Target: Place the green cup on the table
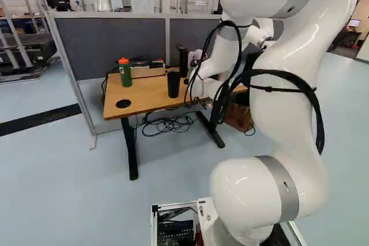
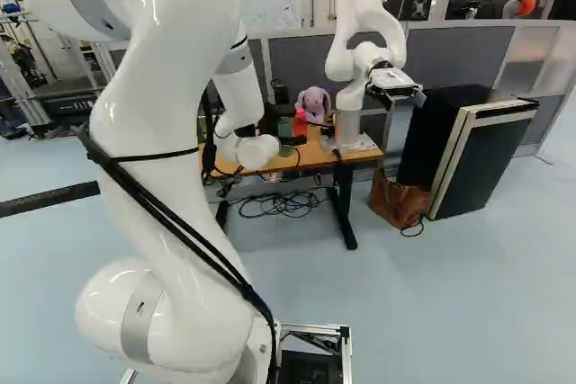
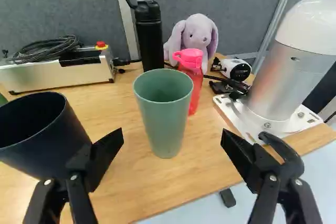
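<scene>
A: What's the arm (image 1: pixel 294 96) need to do?

B: Cup looks placed IMO, so back straight off, slow, no sideways swing. A swing could tip smth.

A: Hand status?

B: Hand (image 3: pixel 171 137) is spread wide, gripping nada. Don't close it near the rim. Black cup (image 3: pixel 39 135) crowds one side, so watch that clearance.

A: And the green cup (image 3: pixel 164 114)?

B: Upright on the table (image 3: pixel 173 187), mouth up, ahead of the hand, b/w its two sides. If it needs a re-grip: centre first, go level, squeeze gently, b/c it's prob. light.

A: Room & surface?

B: Pale blue floor (image 1: pixel 86 200), grey partition (image 1: pixel 109 44) behind, then the table: wood top, dark legs. Another robot (image 2: pixel 347 123) stands at one end, ditto its base plate. Past the cup: plush rabbit (image 3: pixel 198 35), black bottle (image 3: pixel 149 40), red bottle (image 3: pixel 196 85) w/ pink lid, just beyond the rim, so no nudging fwd pls.
</scene>
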